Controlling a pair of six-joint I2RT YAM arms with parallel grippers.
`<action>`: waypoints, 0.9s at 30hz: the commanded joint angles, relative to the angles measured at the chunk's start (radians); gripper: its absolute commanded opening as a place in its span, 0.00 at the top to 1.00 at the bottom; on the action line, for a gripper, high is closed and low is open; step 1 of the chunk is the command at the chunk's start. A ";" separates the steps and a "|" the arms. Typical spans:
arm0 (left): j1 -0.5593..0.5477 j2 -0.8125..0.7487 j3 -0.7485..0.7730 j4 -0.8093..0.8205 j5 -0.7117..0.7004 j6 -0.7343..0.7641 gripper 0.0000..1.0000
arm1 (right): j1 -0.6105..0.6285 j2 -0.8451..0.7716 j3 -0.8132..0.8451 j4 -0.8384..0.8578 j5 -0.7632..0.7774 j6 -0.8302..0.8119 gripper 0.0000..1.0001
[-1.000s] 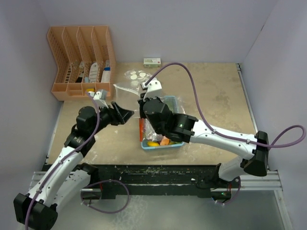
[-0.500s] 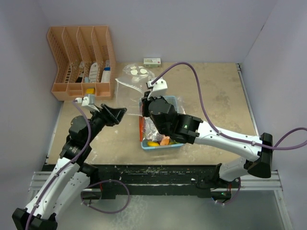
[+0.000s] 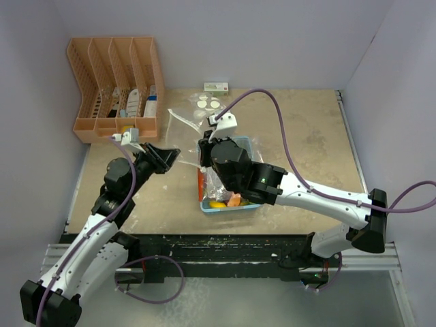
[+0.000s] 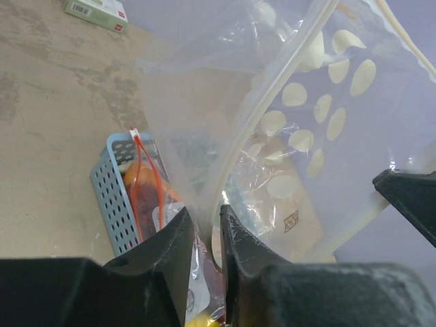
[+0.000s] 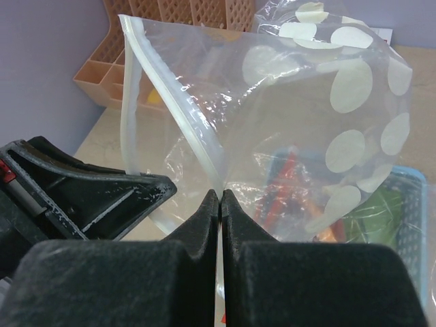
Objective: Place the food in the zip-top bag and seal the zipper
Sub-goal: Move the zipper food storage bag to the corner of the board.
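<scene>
Now narrower, the left tool point(image 4: 206, 216) straddles the limp bag point(image 5: 306, 136) rim, grip uncertain; the right tool point(image 5: 220, 194) is clamped on its zipper strip point(image 5: 178, 109). The food point(image 3: 225, 201), likely slippery, sits in the basket point(image 3: 228, 209) mid-frame: grasp mid-body.

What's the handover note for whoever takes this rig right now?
Right hand: shut on the bag at its zipper rim, holding it up.
Left hand: nearly closed around the bag's rim, small gap showing; a firm grip is not clear.
Food: in the basket; bag looks empty.
Done: bag lifted, mouth open.
Left: load the food, seal the zipper.
</scene>
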State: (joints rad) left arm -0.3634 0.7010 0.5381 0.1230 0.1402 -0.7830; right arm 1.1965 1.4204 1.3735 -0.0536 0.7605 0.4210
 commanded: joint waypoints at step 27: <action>-0.005 -0.125 0.361 -0.514 -0.512 0.299 1.00 | -0.116 -0.161 -0.204 -0.168 0.015 0.104 0.23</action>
State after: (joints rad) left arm -0.3634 0.6155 0.8280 -0.3058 -0.2535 -0.5800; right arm 1.1275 1.2762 1.1893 -0.2062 0.7925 0.4992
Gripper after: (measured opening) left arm 0.007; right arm 0.768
